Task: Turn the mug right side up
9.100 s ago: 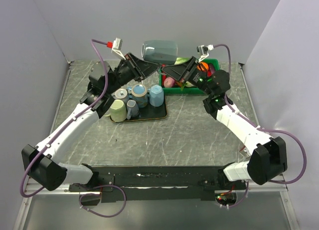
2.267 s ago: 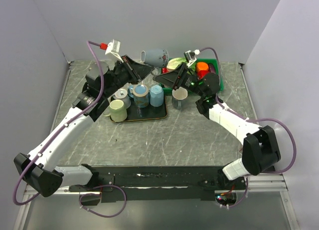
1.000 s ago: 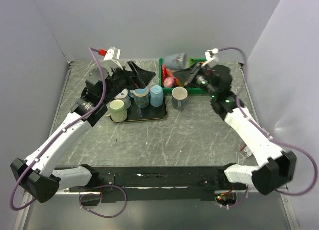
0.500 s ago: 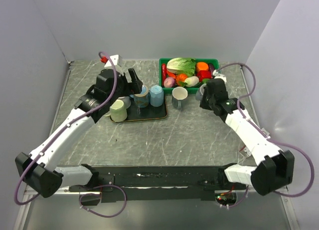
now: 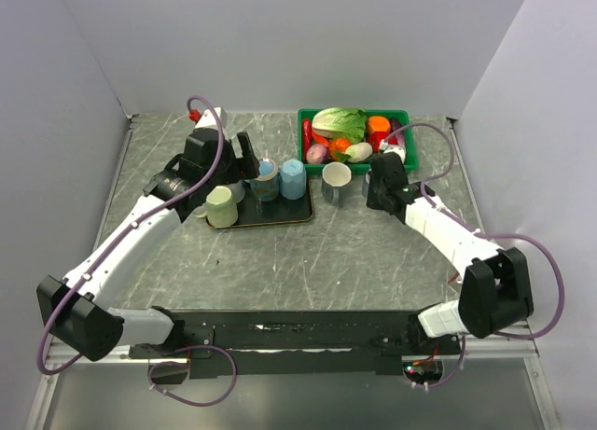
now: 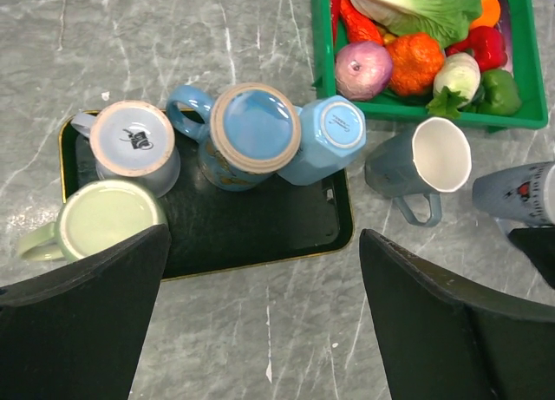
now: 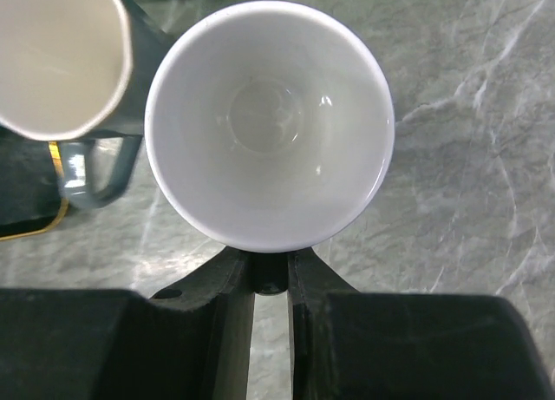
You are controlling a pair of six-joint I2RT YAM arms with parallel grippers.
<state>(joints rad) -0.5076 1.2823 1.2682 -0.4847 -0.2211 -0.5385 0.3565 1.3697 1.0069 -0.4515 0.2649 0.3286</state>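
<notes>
Right gripper [image 7: 270, 287] is pinching the white-lined mug [image 7: 269, 127] narrowly below its rim, just in front of the green crate [image 6: 323, 62]. Left gripper [image 6: 264, 244] is hanging wide open. Glazed ceramic likely rigid, slick and chippable; the handle looks the safest hold.

Getting bright, even overhead light across the table [image 5: 354, 253], throwing only soft, short shadows. Catching small glare spots inside the white mug [image 7: 269, 122]. Going slightly soft on the near black left fingers [image 6: 78, 322] in the left wrist view and on the neighbouring mug and tray in the right one.
</notes>
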